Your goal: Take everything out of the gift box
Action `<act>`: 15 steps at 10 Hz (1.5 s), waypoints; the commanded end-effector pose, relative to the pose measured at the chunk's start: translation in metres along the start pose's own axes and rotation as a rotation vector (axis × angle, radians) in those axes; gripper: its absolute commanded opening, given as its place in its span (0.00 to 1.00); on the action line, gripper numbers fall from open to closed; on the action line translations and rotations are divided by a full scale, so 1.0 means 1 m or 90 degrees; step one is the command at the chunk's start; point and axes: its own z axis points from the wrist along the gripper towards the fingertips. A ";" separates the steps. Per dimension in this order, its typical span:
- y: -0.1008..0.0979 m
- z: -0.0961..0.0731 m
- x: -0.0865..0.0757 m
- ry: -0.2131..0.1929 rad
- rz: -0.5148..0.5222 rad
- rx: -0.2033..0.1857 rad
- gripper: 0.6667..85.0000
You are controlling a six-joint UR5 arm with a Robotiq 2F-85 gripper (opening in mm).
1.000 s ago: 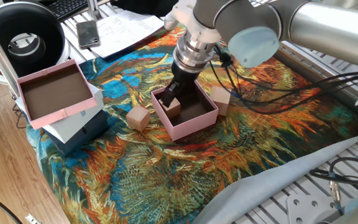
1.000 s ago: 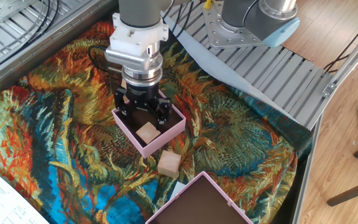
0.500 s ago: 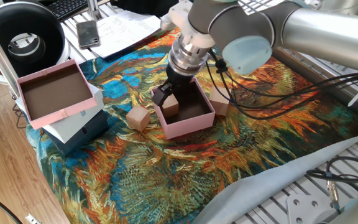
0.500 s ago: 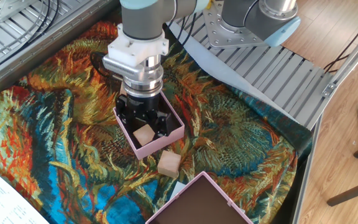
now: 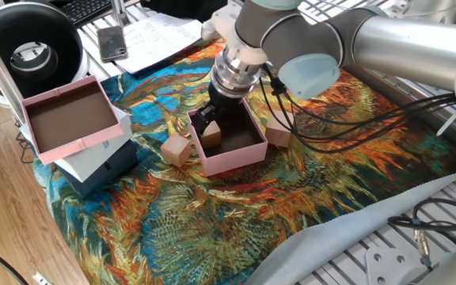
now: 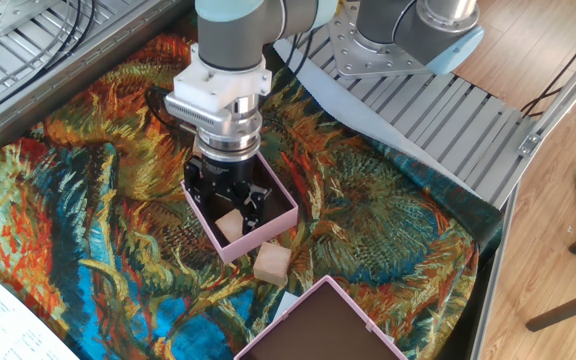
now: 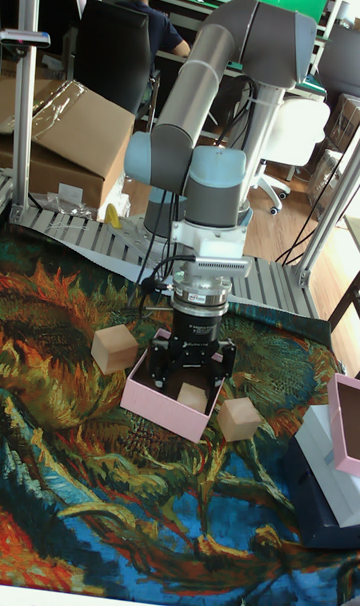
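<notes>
Just outside the gift box (image 7: 160,406), on the gripper's near side toward the pink tray (image 5: 66,119), lies one cube (image 7: 238,418). Inside the box the gripper (image 6: 230,208) reaches down, its fingers spread either side of a second cube (image 6: 230,224); whether they touch it cannot be told. Beyond the box's opposite wall sits the third cube (image 7: 114,348).

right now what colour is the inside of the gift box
Dark brown inside the gift box, pale pink outside; clearest in one fixed view.
</notes>
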 end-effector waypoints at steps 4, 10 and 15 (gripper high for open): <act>-0.016 0.000 -0.002 -0.002 -0.051 0.034 0.84; -0.032 -0.005 0.008 0.031 -0.159 0.063 0.81; -0.028 -0.022 0.024 0.068 -0.189 0.010 0.84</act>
